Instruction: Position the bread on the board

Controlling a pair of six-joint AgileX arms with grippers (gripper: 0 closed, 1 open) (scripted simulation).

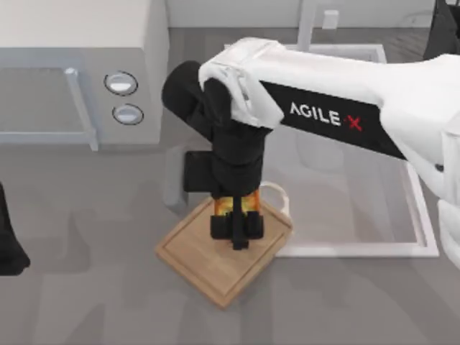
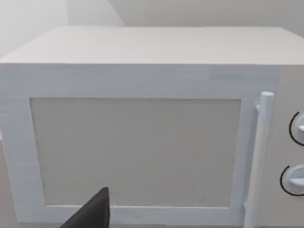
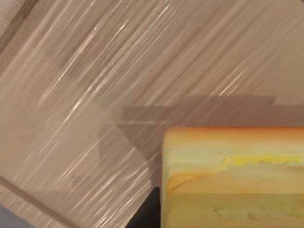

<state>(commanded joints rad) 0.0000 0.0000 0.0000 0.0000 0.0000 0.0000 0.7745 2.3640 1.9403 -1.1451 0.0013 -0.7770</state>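
Observation:
The bread (image 1: pixel 237 203), an orange-golden chunk, shows between the black fingers of my right gripper (image 1: pixel 237 231), which is shut on it over the board (image 1: pixel 194 255). The board is light tan wood and lies turned diagonally in the table's middle, its white loop handle (image 1: pixel 282 195) toward the right. In the right wrist view the bread (image 3: pixel 232 175) sits close up over the board's grain (image 3: pixel 95 95), with a shadow beside it. My left arm (image 1: pixel 8 248) stays parked at the table's left edge.
A white microwave (image 1: pixel 79 72) with two knobs stands at the back left; the left wrist view faces its door (image 2: pixel 137 152) and handle. A white-framed shallow tray (image 1: pixel 402 248) lies right of the board, under my right arm.

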